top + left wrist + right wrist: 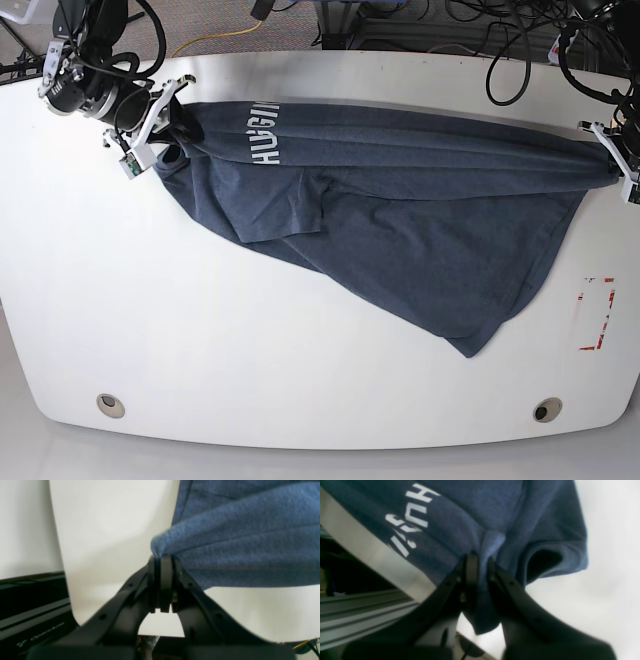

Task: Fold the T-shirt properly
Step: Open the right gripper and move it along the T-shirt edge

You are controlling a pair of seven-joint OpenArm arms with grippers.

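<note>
The navy-blue T-shirt (400,210) is stretched across the far half of the white table, with white lettering (264,133) near its left end and a loose flap sagging toward the front right. My left gripper (606,152) is shut on a bunched corner of the T-shirt (225,542) at the table's right edge; in the left wrist view the gripper (162,558) has its jaws together on cloth. My right gripper (172,120) is shut on the T-shirt (480,530) by a sleeve opening at the far left, where the gripper (480,560) pinches a fold.
The white table (250,340) has two round holes near its front edge (111,404) (546,409). A red-marked rectangle (597,313) lies at the right side. Cables and frame parts (400,25) crowd the far edge. A black OpenArm base (32,620) stands beside the left gripper.
</note>
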